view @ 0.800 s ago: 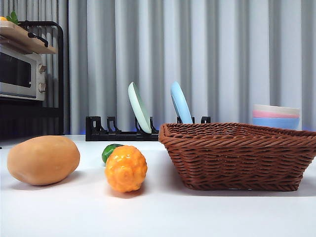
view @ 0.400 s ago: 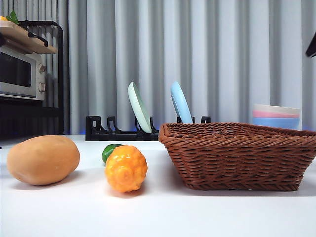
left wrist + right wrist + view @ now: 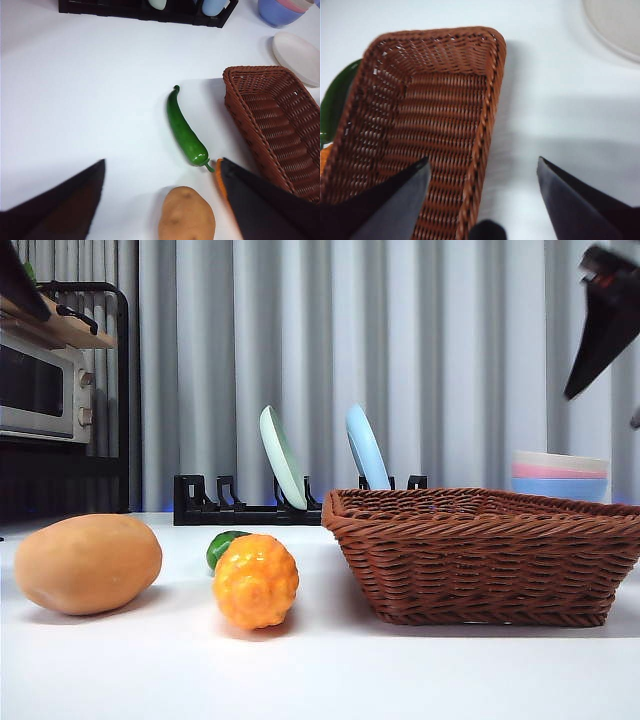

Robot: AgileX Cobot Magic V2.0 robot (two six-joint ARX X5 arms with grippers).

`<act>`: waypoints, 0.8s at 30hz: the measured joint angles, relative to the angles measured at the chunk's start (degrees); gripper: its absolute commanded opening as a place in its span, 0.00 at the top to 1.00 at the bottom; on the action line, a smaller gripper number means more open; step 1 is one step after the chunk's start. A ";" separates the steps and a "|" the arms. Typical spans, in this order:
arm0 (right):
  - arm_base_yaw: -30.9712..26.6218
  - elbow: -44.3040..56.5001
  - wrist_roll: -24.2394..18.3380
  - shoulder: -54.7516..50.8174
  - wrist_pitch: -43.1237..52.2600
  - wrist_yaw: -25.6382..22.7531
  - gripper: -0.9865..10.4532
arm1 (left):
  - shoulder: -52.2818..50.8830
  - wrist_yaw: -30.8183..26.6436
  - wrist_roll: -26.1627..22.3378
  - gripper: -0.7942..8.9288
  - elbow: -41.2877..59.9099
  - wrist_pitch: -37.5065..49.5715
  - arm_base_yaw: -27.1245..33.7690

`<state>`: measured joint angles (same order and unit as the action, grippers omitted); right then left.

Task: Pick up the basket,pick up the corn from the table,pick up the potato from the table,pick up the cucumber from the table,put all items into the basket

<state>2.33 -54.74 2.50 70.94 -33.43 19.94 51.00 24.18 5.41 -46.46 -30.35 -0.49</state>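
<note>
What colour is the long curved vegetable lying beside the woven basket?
Glossy green cucumber, clearest in the left wrist view.

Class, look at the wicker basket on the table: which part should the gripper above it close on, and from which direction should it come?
Grip the basket by the long braided rim beneath the open right gripper, coming from above with one jaw inside and one outside. The flaring sides leave that thin raised edge as probably the only part narrow enough to pinch.

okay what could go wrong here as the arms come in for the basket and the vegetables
1. The right gripper hangs open over the basket rim; a one-sided grab could tilt the wide basket.
2. The corn, cucumber and potato lie close together under the open left gripper; picking one could knock or roll another.
</note>
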 measured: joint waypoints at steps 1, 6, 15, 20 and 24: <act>0.15 -0.59 -0.04 1.42 0.04 0.46 0.58 | 0.00 0.00 -0.02 0.52 0.00 0.02 0.00; 1.99 -4.28 -0.39 10.43 0.15 1.07 0.58 | 0.00 0.00 -0.02 0.52 0.00 0.00 0.00; 4.68 -6.25 -0.37 24.24 0.17 1.05 0.66 | 0.00 0.00 -0.02 0.52 0.00 -0.13 0.02; 4.70 -6.27 0.15 25.07 0.15 1.33 0.92 | 0.07 0.00 -0.02 0.52 0.00 -1.09 0.00; 4.50 -6.34 2.58 21.77 -0.66 1.53 0.92 | 3.67 0.00 0.44 0.52 -0.83 -1.07 -1.53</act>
<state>6.83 -61.08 5.08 92.71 -34.09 21.47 54.68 24.18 5.85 -47.29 -31.42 -2.02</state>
